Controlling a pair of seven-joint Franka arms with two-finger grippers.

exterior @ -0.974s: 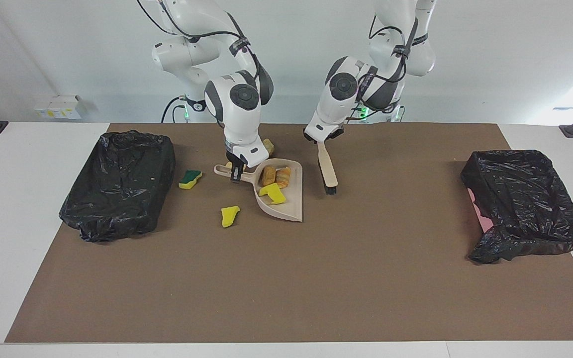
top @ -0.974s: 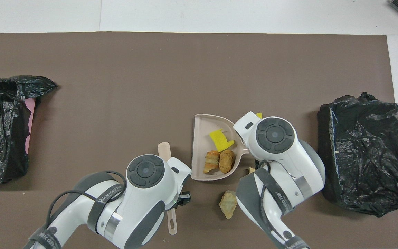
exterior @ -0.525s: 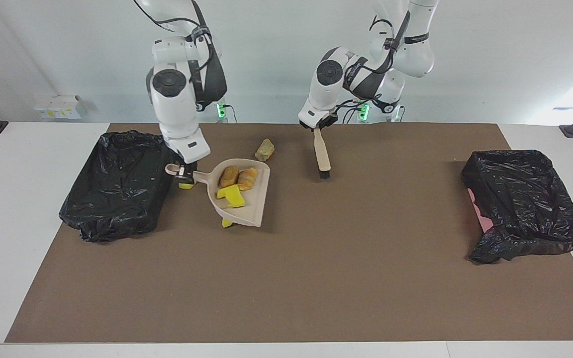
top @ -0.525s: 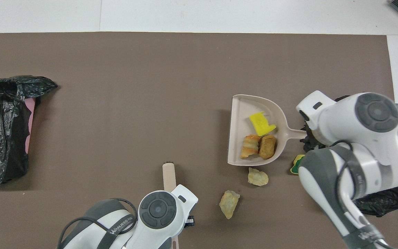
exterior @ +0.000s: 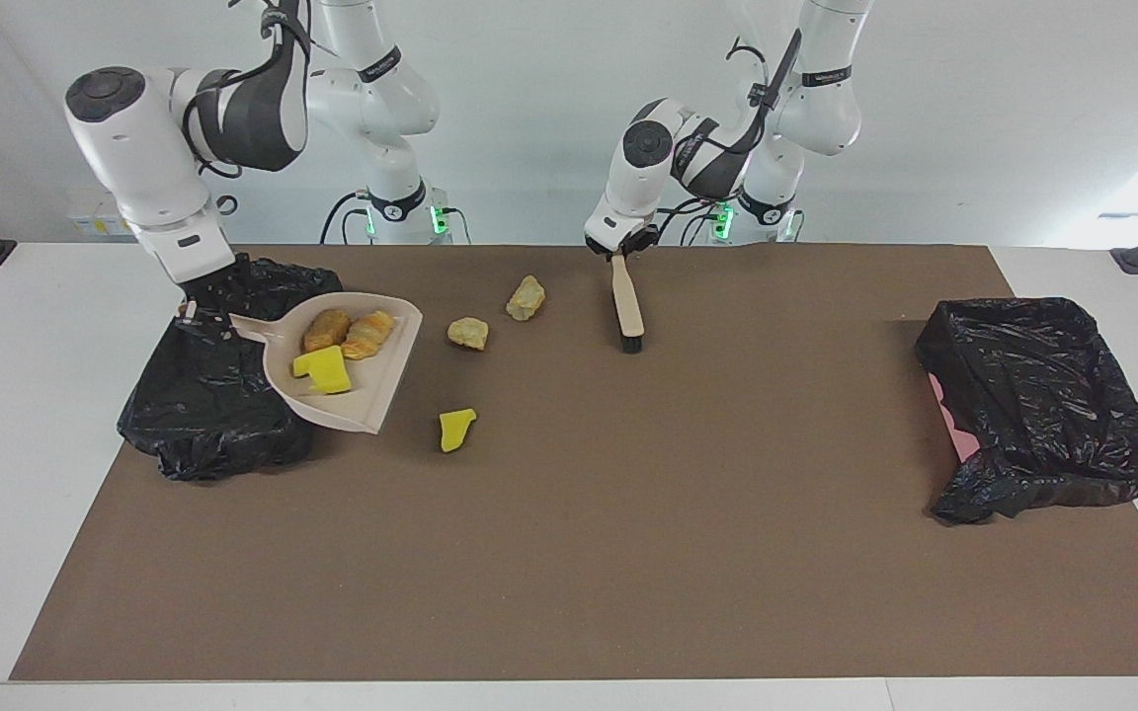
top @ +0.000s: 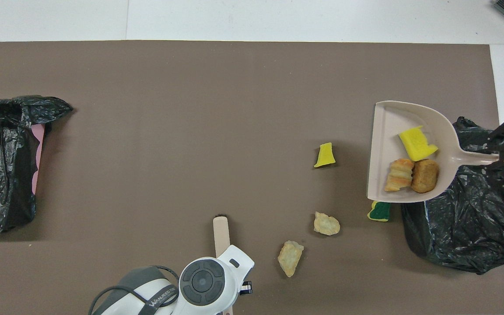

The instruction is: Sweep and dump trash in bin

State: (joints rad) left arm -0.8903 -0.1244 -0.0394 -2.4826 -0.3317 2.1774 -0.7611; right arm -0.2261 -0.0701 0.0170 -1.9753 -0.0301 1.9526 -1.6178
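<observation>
My right gripper (exterior: 196,312) is shut on the handle of the beige dustpan (exterior: 371,390) and holds it raised over the edge of the black-bagged bin (exterior: 203,425) at the right arm's end. In the pan lie a yellow sponge piece (exterior: 324,370) and two tan-orange chunks (exterior: 327,329) (exterior: 368,334). On the mat lie a yellow piece (exterior: 456,429), two tan chunks (exterior: 468,333) (exterior: 526,297) and a green-faced sponge (top: 379,211), which the pan hides in the facing view. My left gripper (exterior: 618,251) is shut on the beige brush (exterior: 626,308), bristles down on the mat.
A second black-bagged bin (exterior: 1043,405) with a pink side stands at the left arm's end of the brown mat (exterior: 628,553). It also shows in the overhead view (top: 2,162).
The right arm has lifted the loaded dustpan and carried it toward the bin at its own end. The left arm has drawn the brush back toward the robots.
</observation>
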